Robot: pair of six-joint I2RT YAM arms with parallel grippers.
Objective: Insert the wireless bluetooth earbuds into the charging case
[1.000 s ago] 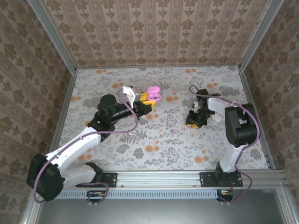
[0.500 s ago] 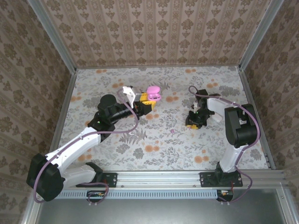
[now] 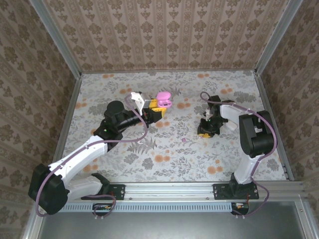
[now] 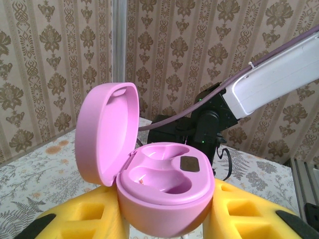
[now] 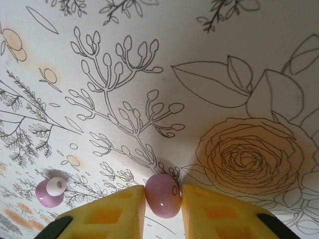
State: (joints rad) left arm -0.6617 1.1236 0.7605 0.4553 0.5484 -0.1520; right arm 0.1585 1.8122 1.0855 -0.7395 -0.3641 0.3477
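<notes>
The pink charging case (image 4: 167,191) stands with its lid open and both wells empty, held between the yellow fingers (image 4: 244,219) of my left gripper (image 3: 158,105), which is shut on it above the table at centre-left (image 3: 163,98). My right gripper (image 5: 163,211) is down at the tablecloth, centre-right (image 3: 205,128). Its yellow fingers (image 5: 112,214) press on either side of a pinkish-purple earbud (image 5: 162,195) that rests on the cloth. A second earbud (image 5: 50,192), with a white tip, lies loose on the table to the left of it (image 3: 184,141).
The flower-print tablecloth (image 3: 169,159) covers the table inside patterned walls with aluminium posts (image 3: 55,35). The right arm (image 4: 269,79) and its purple cable cross behind the case in the left wrist view. Open cloth lies between the two grippers.
The right gripper has shifted slightly to the left and back on the cloth. The left arm and the case have not moved.
</notes>
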